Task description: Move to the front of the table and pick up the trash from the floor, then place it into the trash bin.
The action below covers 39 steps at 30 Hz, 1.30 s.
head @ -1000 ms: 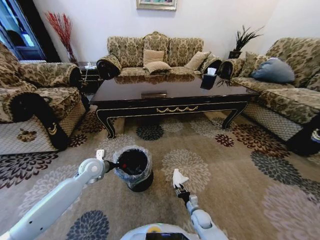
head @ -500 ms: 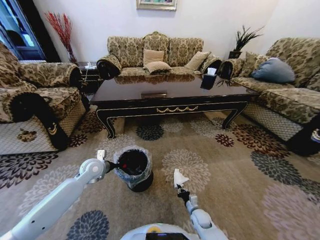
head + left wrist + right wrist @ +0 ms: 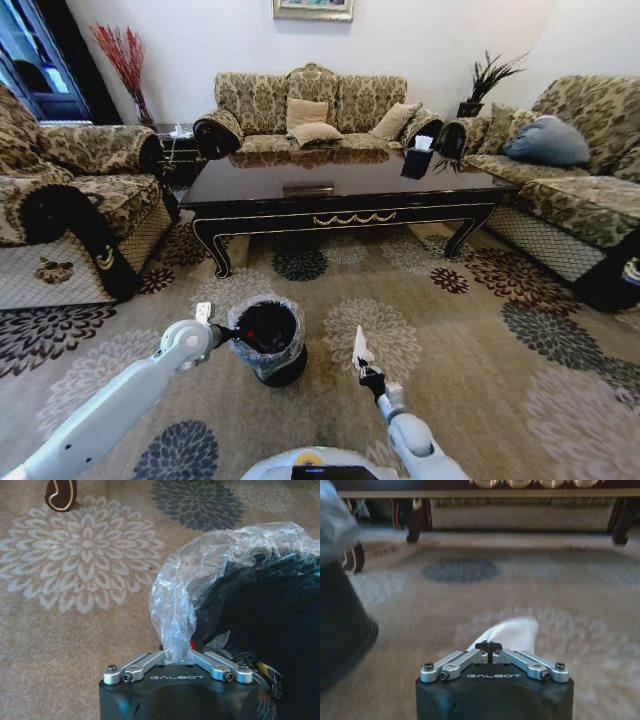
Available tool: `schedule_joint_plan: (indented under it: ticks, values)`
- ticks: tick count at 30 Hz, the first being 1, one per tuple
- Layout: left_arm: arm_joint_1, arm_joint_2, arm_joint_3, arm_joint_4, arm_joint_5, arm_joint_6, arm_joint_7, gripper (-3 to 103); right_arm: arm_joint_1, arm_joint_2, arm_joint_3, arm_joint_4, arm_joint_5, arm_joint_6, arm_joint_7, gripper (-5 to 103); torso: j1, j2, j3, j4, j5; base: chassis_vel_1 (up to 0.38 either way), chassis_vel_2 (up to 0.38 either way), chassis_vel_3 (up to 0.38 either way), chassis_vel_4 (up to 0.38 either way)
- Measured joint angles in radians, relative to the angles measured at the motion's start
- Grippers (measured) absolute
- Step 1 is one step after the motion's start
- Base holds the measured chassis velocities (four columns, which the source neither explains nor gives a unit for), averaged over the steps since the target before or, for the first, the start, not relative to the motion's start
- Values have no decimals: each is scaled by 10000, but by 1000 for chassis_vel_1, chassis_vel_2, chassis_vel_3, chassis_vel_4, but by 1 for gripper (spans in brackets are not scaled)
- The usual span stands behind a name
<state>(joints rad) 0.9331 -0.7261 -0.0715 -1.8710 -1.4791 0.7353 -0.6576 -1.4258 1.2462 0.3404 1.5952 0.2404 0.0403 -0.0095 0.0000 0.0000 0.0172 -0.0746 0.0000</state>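
The trash bin (image 3: 268, 342), black with a clear liner, stands on the flowered floor (image 3: 480, 340) in front of the dark table (image 3: 350, 180). My left gripper (image 3: 228, 331) is at the bin's near-left rim. In the left wrist view it (image 3: 176, 654) is shut on a bunched fold of the liner (image 3: 200, 580), with a tiny red bit (image 3: 192, 644) beside the fold. To the right of the bin, my right gripper (image 3: 368, 373) holds a white tissue (image 3: 361, 348) above the carpet. The right wrist view shows the gripper (image 3: 488, 646) shut on that tissue (image 3: 515, 629), the bin (image 3: 340, 630) off to one side.
Patterned sofas stand at the left (image 3: 70, 190), back (image 3: 310, 110) and right (image 3: 570, 180) of the table. A black tissue box (image 3: 418, 160) sits on the tabletop. A curved table leg (image 3: 60, 494) shows in the left wrist view. Open carpet lies right of the bin.
My right gripper has shifted slightly right and up with the tissue, which now stands more edge-on. The left arm and the bin have barely moved.
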Motion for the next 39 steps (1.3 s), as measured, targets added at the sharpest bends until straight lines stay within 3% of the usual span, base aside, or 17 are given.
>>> schedule_joint_plan:
  ticks: [21, 30, 39]
  values:
    - [-46, -308, 532, -238, 252, 0, -127, 0, -1553, -681, 704, 4828, -84, -323, 110, 0, 0, 0, 0, 0, 0, 0, 0, 0, 0]
    - [-586, -894, 1419, -20, 304, 0, -401, 0, -2360, -1472, 752, 7065, -311, -760, -166, 0, 0, 0, 0, -2, -2, 0, 0, 0, 0]
    - [-1614, -1482, 2802, 333, 238, -1, -647, 0, -3324, -2318, 1058, 8204, -1135, -288, -639, 0, 0, 0, 0, -1, 2, 0, 0, 0, 0]
